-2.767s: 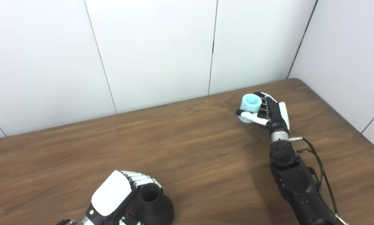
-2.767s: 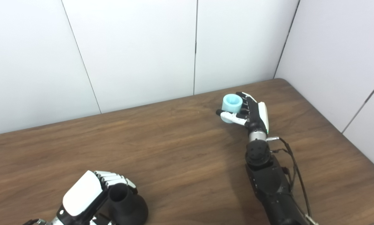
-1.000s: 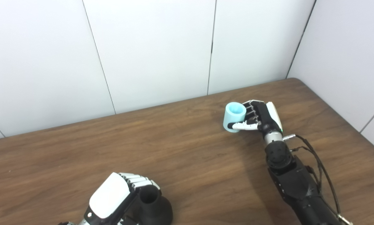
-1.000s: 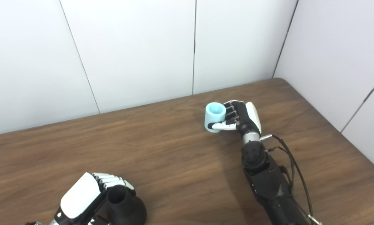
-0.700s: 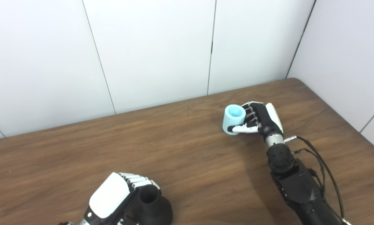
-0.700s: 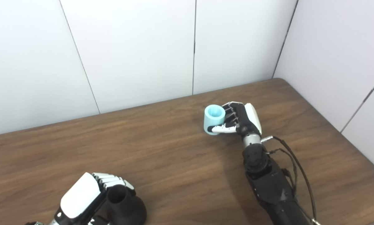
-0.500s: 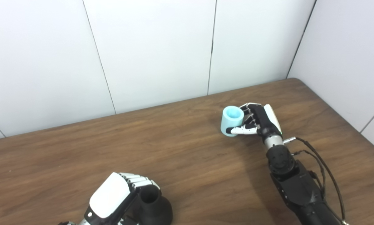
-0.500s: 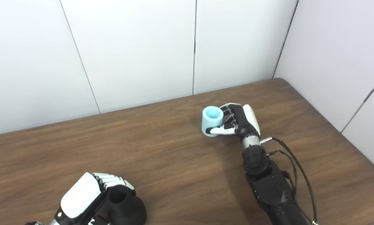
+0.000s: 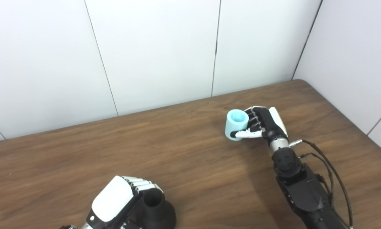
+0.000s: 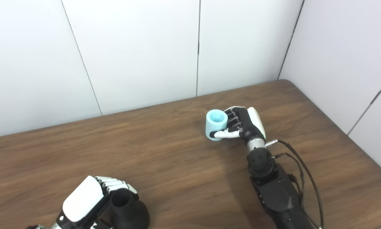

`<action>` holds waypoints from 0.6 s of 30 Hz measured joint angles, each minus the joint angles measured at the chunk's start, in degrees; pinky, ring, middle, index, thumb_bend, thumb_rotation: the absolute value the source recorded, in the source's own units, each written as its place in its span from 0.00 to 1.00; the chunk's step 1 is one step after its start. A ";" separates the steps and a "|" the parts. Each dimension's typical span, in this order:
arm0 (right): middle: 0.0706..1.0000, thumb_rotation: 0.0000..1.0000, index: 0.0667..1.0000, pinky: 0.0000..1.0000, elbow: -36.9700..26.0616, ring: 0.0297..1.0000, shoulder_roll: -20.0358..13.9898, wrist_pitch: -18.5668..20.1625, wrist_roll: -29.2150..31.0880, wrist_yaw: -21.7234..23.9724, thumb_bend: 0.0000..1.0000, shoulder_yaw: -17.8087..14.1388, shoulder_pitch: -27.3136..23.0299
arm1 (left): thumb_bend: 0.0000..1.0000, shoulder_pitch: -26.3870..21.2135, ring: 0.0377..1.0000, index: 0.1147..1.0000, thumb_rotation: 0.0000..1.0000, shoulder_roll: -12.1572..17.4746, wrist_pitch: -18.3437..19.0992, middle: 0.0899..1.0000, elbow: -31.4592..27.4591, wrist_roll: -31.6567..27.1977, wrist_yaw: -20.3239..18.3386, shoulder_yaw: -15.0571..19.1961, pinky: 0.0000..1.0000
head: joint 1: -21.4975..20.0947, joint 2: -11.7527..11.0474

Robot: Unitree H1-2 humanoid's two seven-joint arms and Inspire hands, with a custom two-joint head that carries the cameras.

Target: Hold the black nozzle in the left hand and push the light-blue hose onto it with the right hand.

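Right hand [image 9: 265,124] grips the light-blue hose [image 9: 236,124], left hand [image 9: 115,202] clutches the black nozzle [image 9: 155,210]; tilted mouths could jam the push.

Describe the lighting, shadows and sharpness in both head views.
Left eye view: even, soft light, no glare on the table; faint shadow left of the right hand holding the blue hose. Right eye view: equally sharp; the left hand and black nozzle are cropped by the bottom edge.
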 measured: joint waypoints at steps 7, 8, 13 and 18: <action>0.48 0.00 0.42 0.49 -0.79 0.45 0.27 0.09 0.97 0.75 0.52 -0.58 0.29 | 0.50 0.00 0.40 0.43 0.00 0.00 0.00 0.45 0.00 0.00 -0.02 0.00 0.32 | 0.09 0.18; 0.48 0.00 0.41 0.52 -1.05 0.47 0.32 0.10 1.24 0.97 0.51 -0.65 0.46 | 0.50 0.00 0.40 0.43 0.00 0.00 0.00 0.45 0.00 0.00 -0.02 -0.01 0.32 | 0.09 0.18; 0.49 0.00 0.39 0.58 -1.24 0.50 0.37 0.03 2.13 1.53 0.51 -0.99 0.58 | 0.50 0.00 0.41 0.43 0.00 0.00 0.00 0.46 0.00 0.00 -0.02 -0.02 0.33 | 0.09 0.18; 0.49 0.00 0.40 0.48 -2.17 0.45 0.37 0.03 2.17 2.17 0.52 -0.89 1.02 | 0.50 0.00 0.41 0.43 0.00 0.00 0.00 0.45 0.01 -0.01 -0.02 -0.02 0.33 | 0.09 0.18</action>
